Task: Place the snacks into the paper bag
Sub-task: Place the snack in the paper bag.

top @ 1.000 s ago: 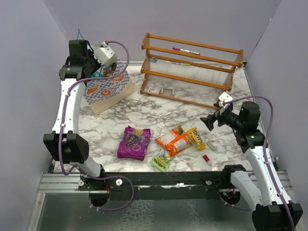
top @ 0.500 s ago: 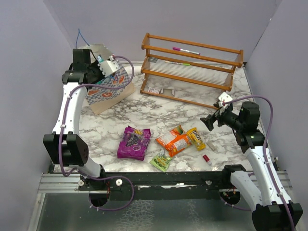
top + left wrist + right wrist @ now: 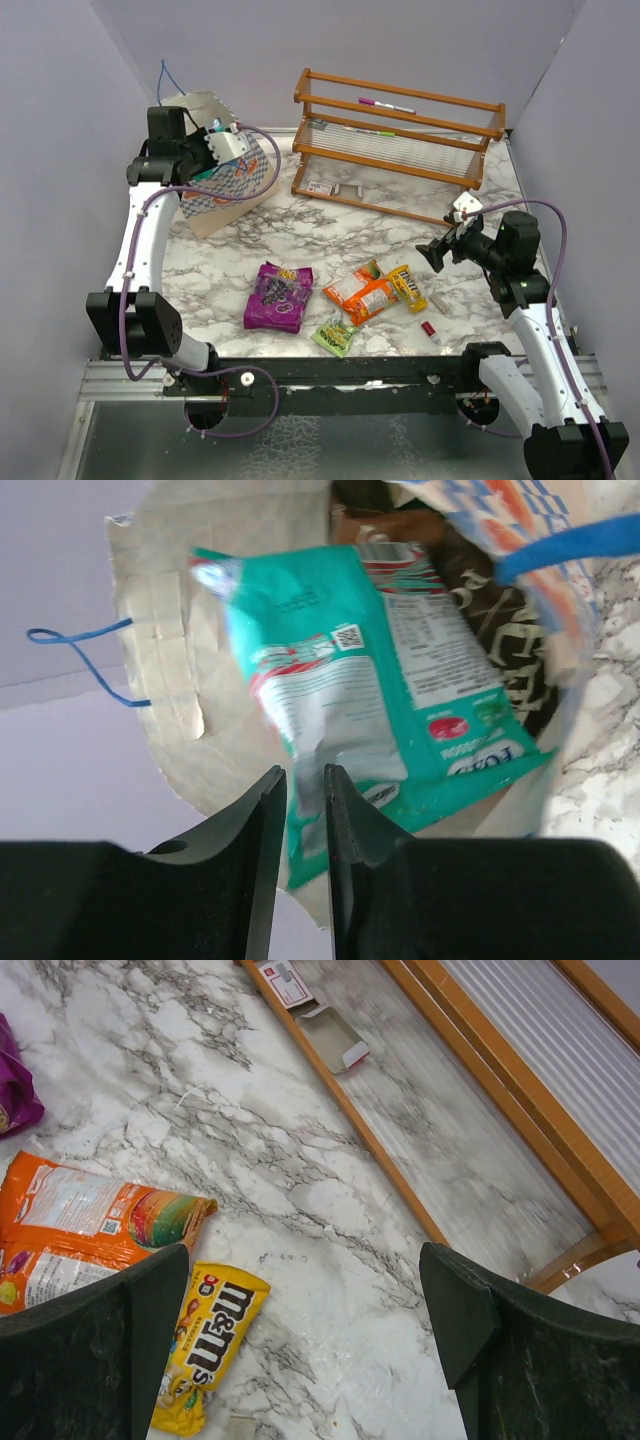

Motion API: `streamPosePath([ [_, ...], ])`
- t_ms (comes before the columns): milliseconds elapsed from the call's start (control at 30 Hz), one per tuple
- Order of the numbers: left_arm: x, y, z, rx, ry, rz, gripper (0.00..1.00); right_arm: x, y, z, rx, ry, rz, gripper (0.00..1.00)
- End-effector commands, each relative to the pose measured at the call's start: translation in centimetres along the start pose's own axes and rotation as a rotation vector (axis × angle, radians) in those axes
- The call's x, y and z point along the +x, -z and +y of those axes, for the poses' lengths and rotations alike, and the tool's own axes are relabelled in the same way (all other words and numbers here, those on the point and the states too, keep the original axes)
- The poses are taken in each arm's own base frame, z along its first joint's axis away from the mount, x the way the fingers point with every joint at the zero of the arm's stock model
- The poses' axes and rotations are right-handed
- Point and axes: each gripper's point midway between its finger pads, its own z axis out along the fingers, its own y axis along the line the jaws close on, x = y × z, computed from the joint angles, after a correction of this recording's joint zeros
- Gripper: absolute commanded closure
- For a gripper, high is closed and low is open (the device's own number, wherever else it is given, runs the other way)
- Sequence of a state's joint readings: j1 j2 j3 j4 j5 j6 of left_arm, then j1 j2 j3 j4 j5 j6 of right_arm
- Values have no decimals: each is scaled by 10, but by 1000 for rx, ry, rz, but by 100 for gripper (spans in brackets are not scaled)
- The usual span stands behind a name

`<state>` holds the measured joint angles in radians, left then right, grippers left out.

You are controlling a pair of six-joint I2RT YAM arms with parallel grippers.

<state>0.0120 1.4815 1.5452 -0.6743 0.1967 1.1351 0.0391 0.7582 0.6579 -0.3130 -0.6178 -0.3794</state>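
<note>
- Your left gripper [image 3: 222, 148] is up at the mouth of the paper bag [image 3: 235, 185], which stands at the far left of the table [image 3: 330, 225], just left of the wooden rack [image 3: 395, 140].
- In the left wrist view the two black fingers [image 3: 250, 850] stand close together with only a narrow slit between them. The lower edge of the teal packet [image 3: 370, 670] shows in that slit, but you cannot tell whether the pads are pinching it or merely standing in front of it.
- The teal packet lies tilted inside the bag's mouth, against the cream inner wall. A brown packet [image 3: 500, 670] sits deeper in the bag behind it.
- One blue cord handle [image 3: 85, 650] loops out from the bag's far wall.
- Your right gripper [image 3: 432, 252] hangs over the right side of the table with its jaws spread as wide as they go and nothing between them.
- Five snacks lie on the marble in front of the arms:
  - the purple packet [image 3: 279, 297] is to the left.
  - the two orange packets are in the middle, touching the yellow packet [image 3: 407, 287] on their right.
  - the small light-green packet [image 3: 336, 334] is nearest the table's front edge.
- From the right wrist you see the yellow and orange packets below the left finger — none is touched.
- A tiny red cylinder [image 3: 428, 329] lies near the front edge, right of the light-green packet.
</note>
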Motion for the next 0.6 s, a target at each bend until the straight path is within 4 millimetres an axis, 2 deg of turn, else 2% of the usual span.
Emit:
streamPosePath([
  [0, -22, 22, 26, -113, -7, -85, 72, -1, 0, -2, 5, 21, -14, 1],
  [33, -23, 24, 28, -124, -4, -92, 68, -1, 0, -1, 0, 19, -14, 1],
  [100, -27, 28, 35, -153, 13, -106, 52, -1, -1, -1, -6, 18, -15, 1],
  [233, -37, 40, 50, -217, 52, -140, 33, -1, -1, -1, -1, 19, -14, 1],
  [433, -58, 59, 79, -318, 206, -217, 24, 0, -2, -1, -5, 15, -10, 0],
  [567, -75, 73, 87, -335, 342, -279, 20, 1, -2, -2, -3, 14, -6, 0],
])
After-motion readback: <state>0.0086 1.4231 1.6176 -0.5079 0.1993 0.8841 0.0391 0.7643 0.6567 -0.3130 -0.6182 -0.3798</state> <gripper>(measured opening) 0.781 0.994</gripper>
